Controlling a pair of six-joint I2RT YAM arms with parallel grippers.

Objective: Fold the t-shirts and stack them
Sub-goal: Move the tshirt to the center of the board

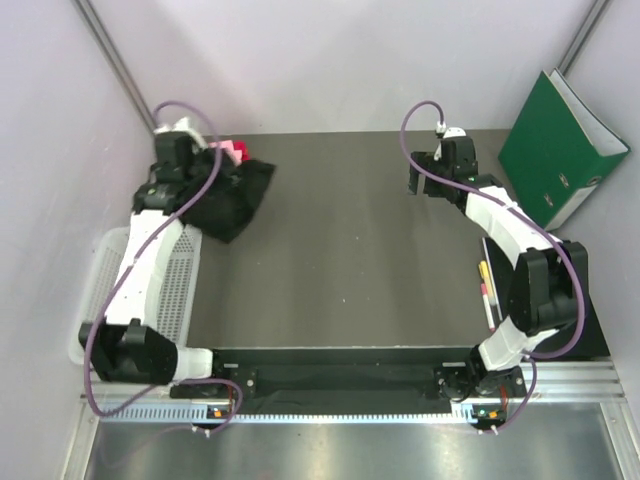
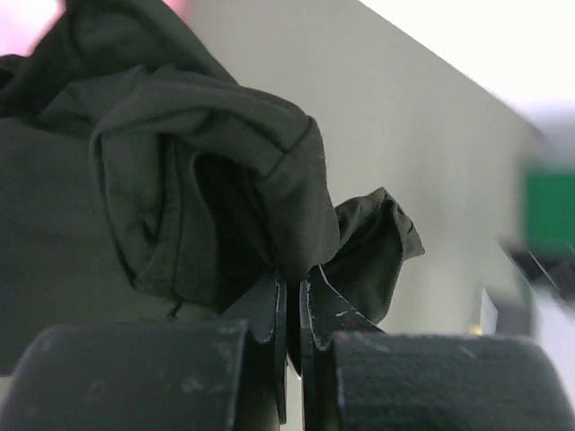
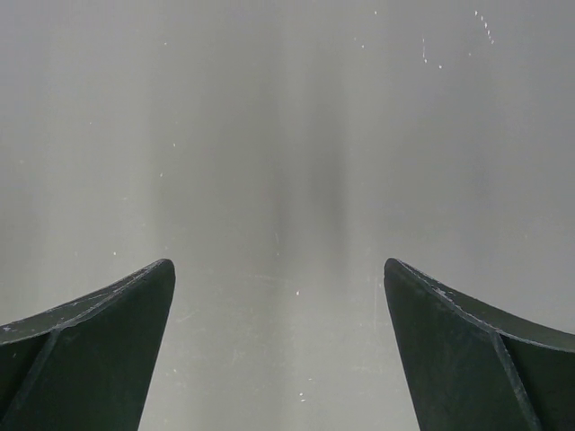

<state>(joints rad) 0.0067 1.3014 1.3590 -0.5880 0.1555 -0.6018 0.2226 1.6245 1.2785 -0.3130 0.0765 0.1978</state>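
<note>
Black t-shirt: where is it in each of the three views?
Top external: black t-shirt crumpled at far left.
Left wrist: left and centre, pinched in the left gripper.
Right wrist: not in it.
Shared landmark: green binder, right in top external, right edge in left wrist.

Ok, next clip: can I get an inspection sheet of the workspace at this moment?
Surface: dark table mat, middle bare.
Job's things: black t-shirt bunched at far left corner; pink cloth peeking behind it; nothing folded.
Clutter: white mesh basket, left edge; green binder, far right; pens.
Grippers: left gripper shut on black t-shirt; right gripper open, over bare mat.
Cables: purple cable looping on each arm.
Surroundings: pale walls.
</note>
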